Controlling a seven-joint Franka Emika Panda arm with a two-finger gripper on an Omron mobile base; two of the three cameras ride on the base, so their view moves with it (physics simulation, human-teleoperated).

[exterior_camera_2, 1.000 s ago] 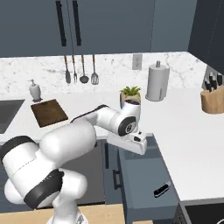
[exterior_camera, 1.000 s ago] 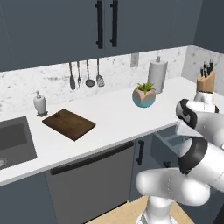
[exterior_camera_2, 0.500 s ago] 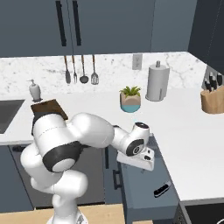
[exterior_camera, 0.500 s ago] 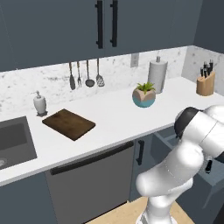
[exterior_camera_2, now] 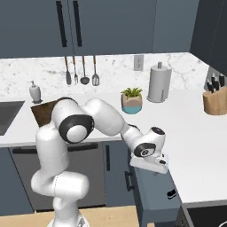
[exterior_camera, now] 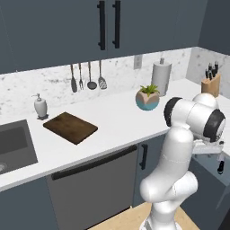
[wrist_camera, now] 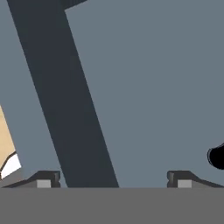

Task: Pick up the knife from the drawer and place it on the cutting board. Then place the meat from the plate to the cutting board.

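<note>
The knife (exterior_camera_2: 171, 193) is lying in the open drawer (exterior_camera_2: 153, 195), just below the end effector (exterior_camera_2: 150, 165) and a little toward the drawer's front; only its black handle is showing clearly, and the blade is too small to make out. From the left base view the same dark handle (exterior_camera: 220, 167) is sitting just beside and below the hand. In the hand view a black rounded shape (wrist_camera: 216, 156) is peeking in at the right edge, beside the right fingertip (wrist_camera: 183, 178); I cannot tell for certain that it is the knife.

The end effector (wrist_camera: 113, 180) is standing with its jaws spread wide and nothing between them, looking down at the drawer's grey inside.

The board (exterior_camera: 70, 127) is lying flat on the tabletop (exterior_camera: 117, 121), well away from the end effector, far to its left past the arm's shoulder; in the right base view the arm is hiding most of it (exterior_camera_2: 42, 113). A potted plant (exterior_camera_2: 131, 100) is standing on the tabletop behind and above the end effector, with a paper towel roll (exterior_camera_2: 158, 82) beside it and a knife block (exterior_camera_2: 214, 98) farther right. A soap bottle (exterior_camera: 40, 107) is standing just behind the board, near the sink (exterior_camera: 15, 144). Utensils (exterior_camera: 87, 77) are hanging on the wall above.
</note>
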